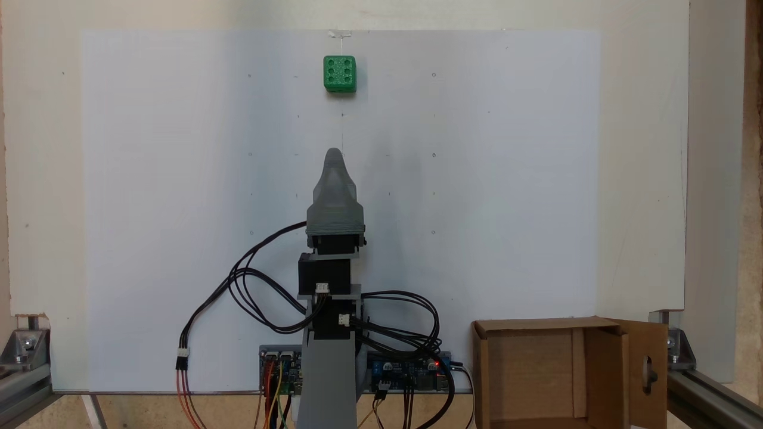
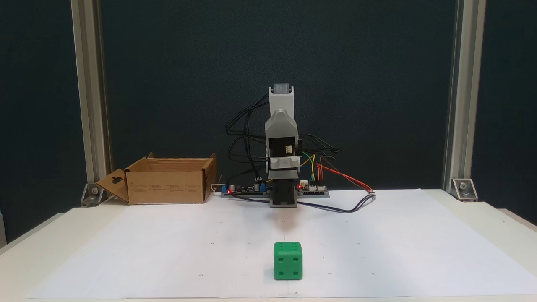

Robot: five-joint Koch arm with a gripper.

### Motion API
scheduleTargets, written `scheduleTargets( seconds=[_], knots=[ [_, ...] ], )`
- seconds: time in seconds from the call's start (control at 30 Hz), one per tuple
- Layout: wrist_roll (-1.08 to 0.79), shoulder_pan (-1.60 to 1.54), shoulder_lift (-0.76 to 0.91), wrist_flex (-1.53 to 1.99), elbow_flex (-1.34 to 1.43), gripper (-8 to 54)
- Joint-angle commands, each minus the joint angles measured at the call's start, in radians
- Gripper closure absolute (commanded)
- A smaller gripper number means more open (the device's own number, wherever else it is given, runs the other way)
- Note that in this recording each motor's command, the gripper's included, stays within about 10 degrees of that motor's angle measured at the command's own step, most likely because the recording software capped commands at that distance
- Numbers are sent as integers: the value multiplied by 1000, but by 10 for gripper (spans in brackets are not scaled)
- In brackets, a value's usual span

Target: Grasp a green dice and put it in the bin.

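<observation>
White paper covers the pale surface (image 2: 474, 235), and the arm stands folded at its base. Its hand (image 1: 334, 156) points along the paper at the green dice (image 1: 340, 74), well apart from it; whether the hand is wide or narrow I cannot tell. Six pips face up on the dice. Well away from the dice, beside the arm's base, sits the bin (image 2: 168, 184), flaps open.

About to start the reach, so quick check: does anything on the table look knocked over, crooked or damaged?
Nothing stands out. The green dice sits flat and square on the white sheet, apart from the arm. The bin stands upright and open beside the arm's base, its flap with the keyhole cut-out folded outward. The gripper is folded over the base; whether its jaws are open can't be told.
</observation>
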Motion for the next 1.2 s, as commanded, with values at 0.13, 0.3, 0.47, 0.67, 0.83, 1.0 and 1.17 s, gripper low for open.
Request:
scheduleTargets(
  seconds=[0.13, 0.3, 0.47, 0.67, 0.83, 1.0, 1.17],
  knots=[
    [-38, 34, 106, 100, 49, 7],
    [-38, 34, 106, 100, 49, 7],
    [-38, 34, 106, 98, 49, 7],
    [-37, 23, 106, 77, 49, 7],
    [-38, 15, 106, 77, 49, 7],
    [-38, 15, 106, 77, 49, 7],
    [-46, 14, 104, 84, 49, 9]
  ],
)
